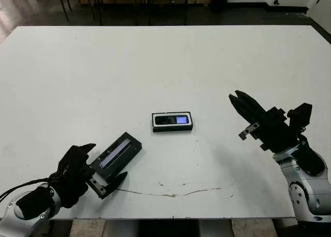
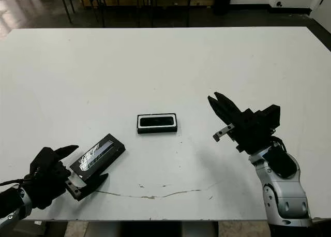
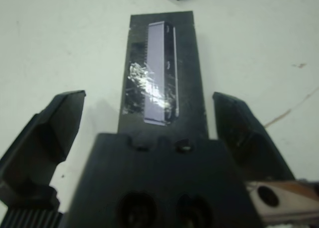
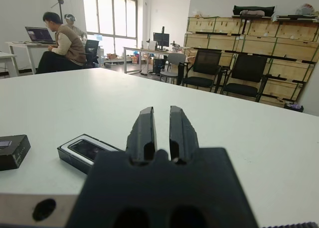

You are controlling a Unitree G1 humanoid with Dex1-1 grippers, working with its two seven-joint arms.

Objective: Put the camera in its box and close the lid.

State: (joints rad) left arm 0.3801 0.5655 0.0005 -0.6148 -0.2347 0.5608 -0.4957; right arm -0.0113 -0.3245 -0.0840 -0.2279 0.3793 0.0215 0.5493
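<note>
The camera [image 1: 172, 120] lies flat inside the box [image 1: 172, 128] at the middle of the table [image 1: 165, 61], its blue screen at the end toward the robot's right. From this arrangement, the first half of the task appears complete; the lid [image 1: 117, 153] is not yet fitted.

The lid rests on the table well apart from the box, toward the robot's left and nearer the front edge. Its glossy strip faces up, so the hollow side is presumably down, the orientation needed for fitting over the box.

The left gripper [image 3: 149, 133] is spread wide, one finger on each side of the lid's near end. The fingers [image 3: 55, 123] stand clear of the lid's long sides in the left wrist view; nothing is grasped. This straddling position suits closing across the lid's narrow width.

The right gripper [image 1: 243, 103] hovers on the box's right, apart from it, fingers pressed nearly together and holding nothing. It is probably kept clear of the lid's path.
</note>
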